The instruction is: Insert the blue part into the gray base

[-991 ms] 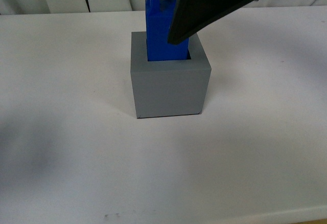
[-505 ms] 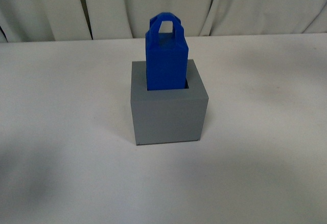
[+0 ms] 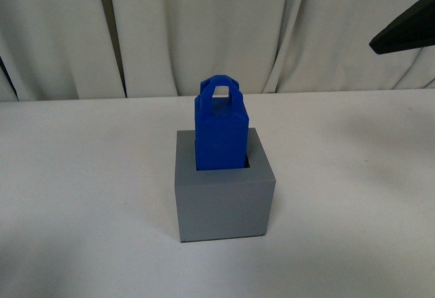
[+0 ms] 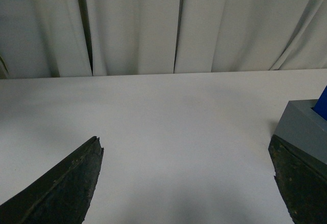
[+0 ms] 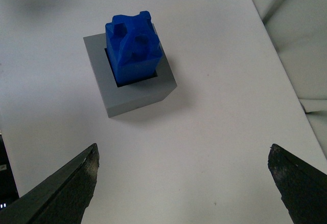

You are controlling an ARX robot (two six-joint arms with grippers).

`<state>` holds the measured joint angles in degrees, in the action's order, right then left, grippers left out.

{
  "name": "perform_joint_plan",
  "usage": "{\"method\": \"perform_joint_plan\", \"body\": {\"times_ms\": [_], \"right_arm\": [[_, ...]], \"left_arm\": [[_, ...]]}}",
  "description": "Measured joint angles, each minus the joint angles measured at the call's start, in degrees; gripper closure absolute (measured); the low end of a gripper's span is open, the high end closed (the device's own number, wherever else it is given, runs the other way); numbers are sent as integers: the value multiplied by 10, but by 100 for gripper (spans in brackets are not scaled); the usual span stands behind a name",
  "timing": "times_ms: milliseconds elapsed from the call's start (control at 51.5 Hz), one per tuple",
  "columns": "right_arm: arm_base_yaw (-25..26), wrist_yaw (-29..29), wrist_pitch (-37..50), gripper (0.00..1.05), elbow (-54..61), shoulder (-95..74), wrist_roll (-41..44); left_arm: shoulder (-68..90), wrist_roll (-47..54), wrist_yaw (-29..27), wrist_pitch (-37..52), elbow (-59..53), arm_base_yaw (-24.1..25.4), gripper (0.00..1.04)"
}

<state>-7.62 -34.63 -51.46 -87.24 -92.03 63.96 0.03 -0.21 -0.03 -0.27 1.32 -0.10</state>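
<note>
The blue part (image 3: 221,131) stands upright in the square recess of the gray base (image 3: 224,203), its loop handle on top and most of its body above the rim. My right gripper (image 3: 366,20) hangs open high at the upper right, well clear of both. In the right wrist view the blue part (image 5: 134,47) and the gray base (image 5: 138,98) lie far below the open right gripper (image 5: 184,150). My left gripper (image 4: 184,142) is open and empty over bare table, with a corner of the gray base (image 4: 301,127) just past one finger and a sliver of the blue part (image 4: 322,106).
The base sits near the middle of a white table (image 3: 81,175). A pale curtain (image 3: 204,26) hangs behind the table's far edge. The table's edge and more curtain show in the right wrist view (image 5: 286,65).
My right gripper has drawn away from the blue part, up and to the right. The blue part stays standing in the gray base. Both now sit lower in the front view.
</note>
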Motion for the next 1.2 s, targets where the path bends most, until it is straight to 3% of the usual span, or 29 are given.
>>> {"method": "perform_joint_plan", "body": {"times_ms": [78,136,194,214,253,311,428,622,913,1205], "right_arm": [[-2,11,9,8,4,2,-11],[-16,133,153,15,82,41,-92],[-21,296,348,26,204,98,-219],[-21,345,445,31,265,125,-302],[-19,401,573,38,337,155,-389],[-12,422,712,47,406,185,-471],[7,419,857,71,527,245,-591],[22,396,896,104,645,303,-625],[74,350,906,102,760,413,-632],[75,347,869,102,814,503,-633]], "left_arm": [[0,0,0,0,0,0,6],[0,0,0,0,0,0,6],[0,0,1,0,0,0,6],[0,0,1,0,0,0,6],[0,0,-2,0,0,0,6],[0,0,-1,0,0,0,6],[0,0,-1,0,0,0,6],[0,0,0,0,0,0,6],[0,0,-1,0,0,0,6],[0,0,0,0,0,0,6]]}}
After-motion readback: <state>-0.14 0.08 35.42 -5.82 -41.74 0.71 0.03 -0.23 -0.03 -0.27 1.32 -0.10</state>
